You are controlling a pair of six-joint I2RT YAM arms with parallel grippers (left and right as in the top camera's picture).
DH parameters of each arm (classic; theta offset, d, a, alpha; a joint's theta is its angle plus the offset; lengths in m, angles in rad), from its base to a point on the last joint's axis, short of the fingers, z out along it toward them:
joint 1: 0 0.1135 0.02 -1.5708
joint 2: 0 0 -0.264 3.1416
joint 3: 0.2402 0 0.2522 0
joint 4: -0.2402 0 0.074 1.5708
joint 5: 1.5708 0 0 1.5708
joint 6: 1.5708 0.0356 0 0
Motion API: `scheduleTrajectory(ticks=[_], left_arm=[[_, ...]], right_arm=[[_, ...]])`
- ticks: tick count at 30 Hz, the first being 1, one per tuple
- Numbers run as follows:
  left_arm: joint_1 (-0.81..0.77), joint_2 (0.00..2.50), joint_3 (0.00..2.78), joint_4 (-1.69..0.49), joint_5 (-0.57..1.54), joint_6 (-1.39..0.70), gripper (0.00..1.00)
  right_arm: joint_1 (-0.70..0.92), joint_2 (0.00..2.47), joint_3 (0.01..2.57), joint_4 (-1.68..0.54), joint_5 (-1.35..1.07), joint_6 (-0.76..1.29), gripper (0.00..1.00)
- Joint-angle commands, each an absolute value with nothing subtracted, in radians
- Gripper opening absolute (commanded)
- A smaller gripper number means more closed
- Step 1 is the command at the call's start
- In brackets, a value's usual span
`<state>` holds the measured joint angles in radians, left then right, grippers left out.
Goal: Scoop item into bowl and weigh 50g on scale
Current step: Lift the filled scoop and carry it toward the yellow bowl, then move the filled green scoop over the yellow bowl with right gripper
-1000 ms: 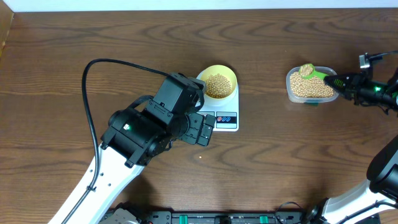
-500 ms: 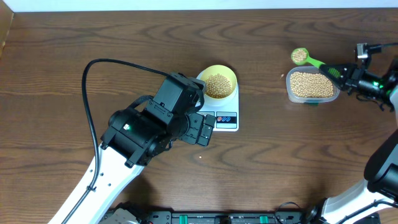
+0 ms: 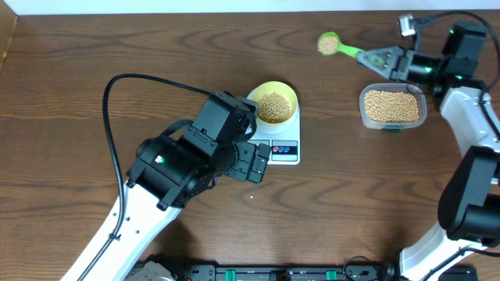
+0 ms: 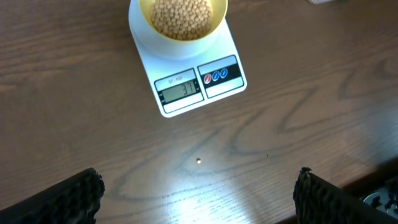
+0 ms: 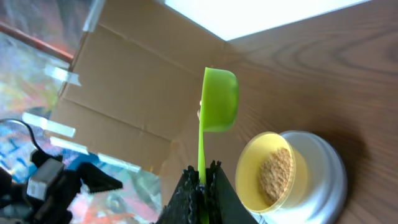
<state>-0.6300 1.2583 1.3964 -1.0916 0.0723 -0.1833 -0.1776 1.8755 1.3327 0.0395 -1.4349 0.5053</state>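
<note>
Bean scoop [image 3: 331, 44] — leftward, in right jaws

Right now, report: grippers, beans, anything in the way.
Left gripper open, beside scale. Right gripper shut on scoop, loaded, airborne. On scale: bowl holding beans. Nothing between scoop and bowl.

scoop [image 3: 351, 52] of beans [image 3: 328, 43] now off tub [image 3: 392, 107]
</note>
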Motion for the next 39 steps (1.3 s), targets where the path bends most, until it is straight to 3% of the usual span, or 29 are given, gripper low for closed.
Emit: scheduleTrajectory(ticks=[1, 21, 39], left_arm=[[-0.628, 1.246, 1.412, -1.092, 0.07, -0.178, 1.0], [-0.628, 1.246, 1.412, -1.092, 0.07, -0.178, 1.0], [-0.628, 1.246, 1.412, -1.092, 0.07, -0.178, 1.0]], right_arm=[[-0.142, 1.885, 1.337, 0.141, -1.439, 0.74, 0.01], [0.018, 1.885, 1.336, 0.189, -1.478, 0.797, 0.01], [0.057, 1.885, 1.336, 0.048, -1.42, 0.541, 0.01]])
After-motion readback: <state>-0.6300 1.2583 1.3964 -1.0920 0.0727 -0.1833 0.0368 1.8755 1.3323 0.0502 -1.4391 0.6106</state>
